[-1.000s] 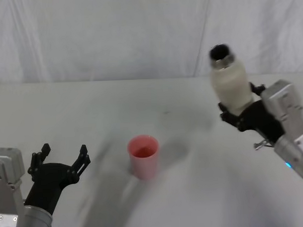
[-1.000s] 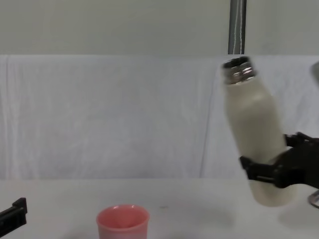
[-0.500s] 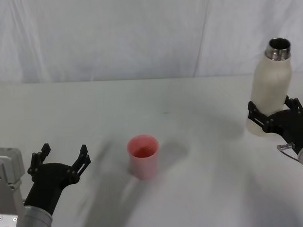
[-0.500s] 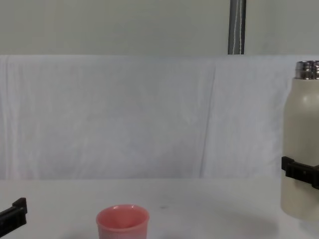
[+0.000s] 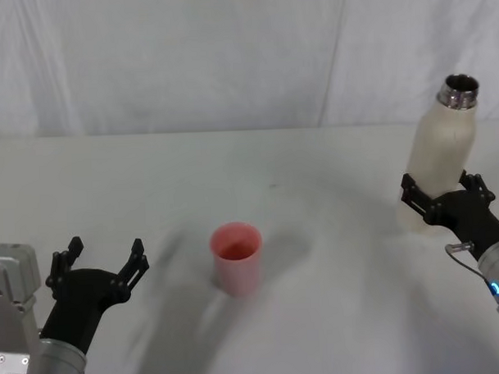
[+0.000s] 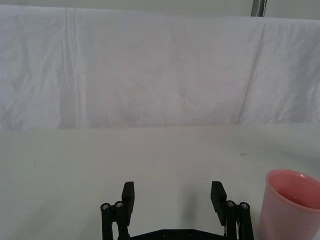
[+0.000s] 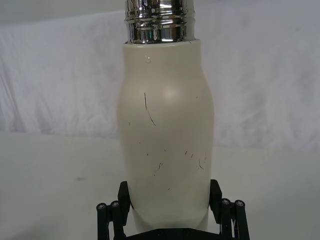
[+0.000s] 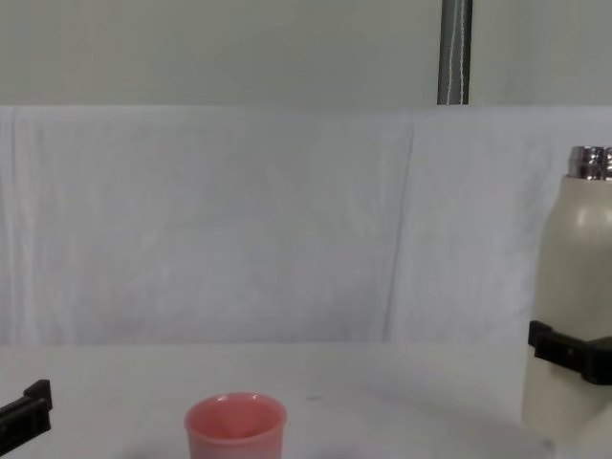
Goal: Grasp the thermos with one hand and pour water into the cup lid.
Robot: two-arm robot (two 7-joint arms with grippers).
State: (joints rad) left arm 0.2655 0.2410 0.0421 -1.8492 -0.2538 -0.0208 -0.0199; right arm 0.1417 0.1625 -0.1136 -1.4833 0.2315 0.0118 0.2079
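Now that the thermos (image 5: 439,158) stands upright again at the table's (image 5: 320,332) right side, down from its tilt a second ago, pouring looks finished. Right gripper (image 5: 443,198) has its fingers clamped round the bottle's lower body; base sits at or just above the tabletop, hard to tell which. Pink cup lid sits mid-table, well apart, upright. Left gripper (image 5: 101,266) idles near the front left, fingers spread wide, holding nothing. Release likely next.
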